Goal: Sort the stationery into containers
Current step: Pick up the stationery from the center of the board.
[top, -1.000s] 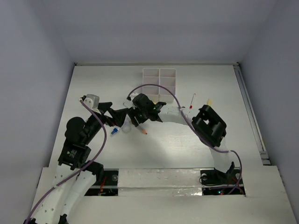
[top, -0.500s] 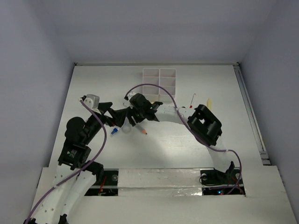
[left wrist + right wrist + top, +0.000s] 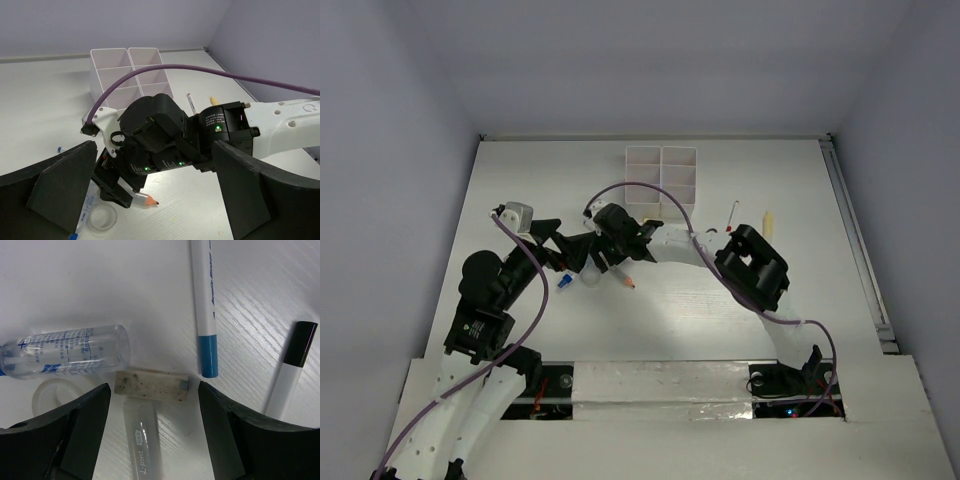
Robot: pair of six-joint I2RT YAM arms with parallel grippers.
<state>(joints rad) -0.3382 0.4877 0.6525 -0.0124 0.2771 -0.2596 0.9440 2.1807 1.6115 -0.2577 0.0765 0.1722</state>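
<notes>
1. The desk (image 3: pixel 670 320) is matt white with a faint wood grain.
2. The organiser tray (image 3: pixel 662 172) stands by the far edge, about midway along it. It is rigid white plastic with square-cornered open cells in two columns. The cells I can see into look empty.
3. The right gripper (image 3: pixel 152 407) hangs low over the clutter left of the desk's middle. Its jaws are spread wide on either side of the eraser (image 3: pixel 151 385) and touch nothing. I'd call this the pick-up step. The next move calls for a short drop, then a close on the eraser's ends without snagging its neighbours.
4. The left gripper (image 3: pixel 150 195) faces it from the left-edge side, jaws apart and holding nothing.
5. A clear bottle (image 3: pixel 65 356), round, see-through and printed in blue, lies on its side just beside the eraser.
6. A blue-capped pen (image 3: pixel 205 305) and a black-capped pen (image 3: pixel 292 370) lie nearby, slim and glossy. A clear pen barrel (image 3: pixel 141 440) butts against the eraser. A red-capped pen (image 3: pixel 732 217) and a cream tube (image 3: pixel 768 222) lie nearer the right edge.
7. The eraser is a pale, speckled, blunt block.
8. A translucent tape roll (image 3: pixel 50 395) lies flat beside the bottle.
</notes>
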